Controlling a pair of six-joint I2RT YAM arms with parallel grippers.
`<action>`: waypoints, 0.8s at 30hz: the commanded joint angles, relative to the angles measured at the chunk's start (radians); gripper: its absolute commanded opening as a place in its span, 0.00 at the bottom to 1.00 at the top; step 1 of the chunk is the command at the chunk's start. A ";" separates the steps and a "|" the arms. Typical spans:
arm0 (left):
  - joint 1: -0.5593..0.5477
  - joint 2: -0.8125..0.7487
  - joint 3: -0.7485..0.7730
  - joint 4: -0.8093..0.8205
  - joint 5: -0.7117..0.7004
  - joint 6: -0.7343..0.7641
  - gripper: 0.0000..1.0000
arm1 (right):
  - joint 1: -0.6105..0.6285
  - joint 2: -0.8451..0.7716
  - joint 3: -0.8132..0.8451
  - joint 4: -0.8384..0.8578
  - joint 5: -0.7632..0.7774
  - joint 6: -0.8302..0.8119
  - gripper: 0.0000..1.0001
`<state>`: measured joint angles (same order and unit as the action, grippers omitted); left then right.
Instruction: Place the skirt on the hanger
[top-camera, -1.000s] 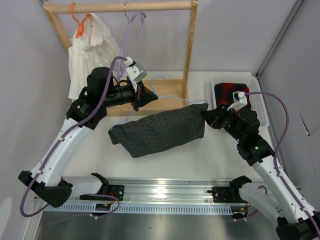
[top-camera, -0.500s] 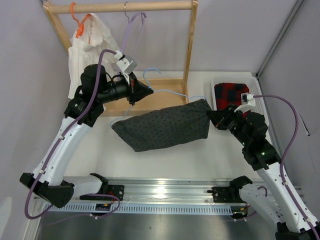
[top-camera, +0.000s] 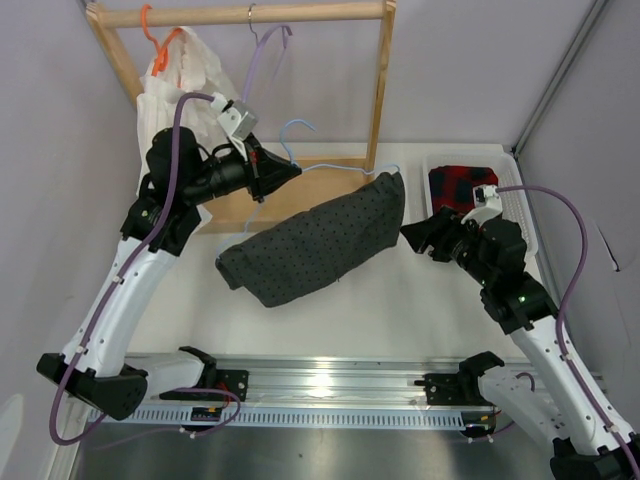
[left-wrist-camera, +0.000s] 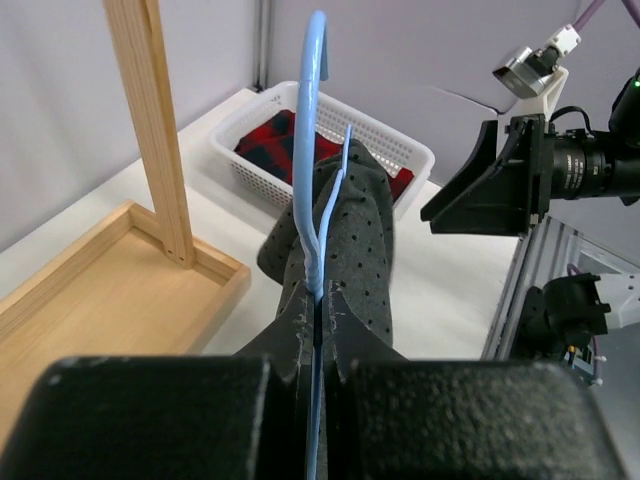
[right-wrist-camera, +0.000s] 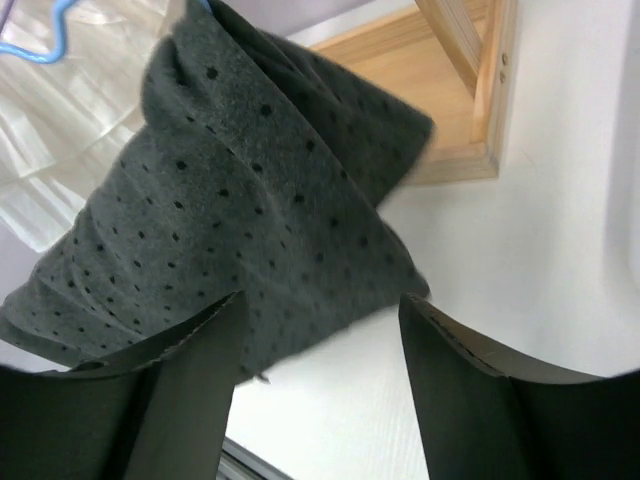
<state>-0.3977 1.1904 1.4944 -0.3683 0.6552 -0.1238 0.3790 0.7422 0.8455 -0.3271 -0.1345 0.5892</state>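
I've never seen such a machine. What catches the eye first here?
A dark dotted skirt slants over mid-table, its high end draped on a light-blue hanger pinched by the left gripper. The right gripper gapes open just beside that end. Behind, a wooden rack holds a white garment.

Top view high from near side, looking down at tabletop (top-camera: 420, 310); both wrist views close, facing each other; all share skirt (top-camera: 310, 245)
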 joint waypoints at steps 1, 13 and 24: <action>0.011 -0.043 0.069 0.059 -0.037 -0.013 0.00 | 0.009 0.017 0.101 -0.029 0.029 -0.023 0.71; 0.011 -0.017 0.222 -0.156 -0.298 0.006 0.00 | 0.014 0.097 0.251 -0.082 0.038 -0.017 0.74; 0.011 -0.057 0.219 -0.311 -0.293 0.039 0.00 | 0.052 0.180 0.334 -0.069 0.067 -0.015 0.73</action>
<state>-0.3927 1.1812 1.7008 -0.6655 0.3874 -0.0940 0.4198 0.9089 1.1263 -0.4145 -0.0860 0.5827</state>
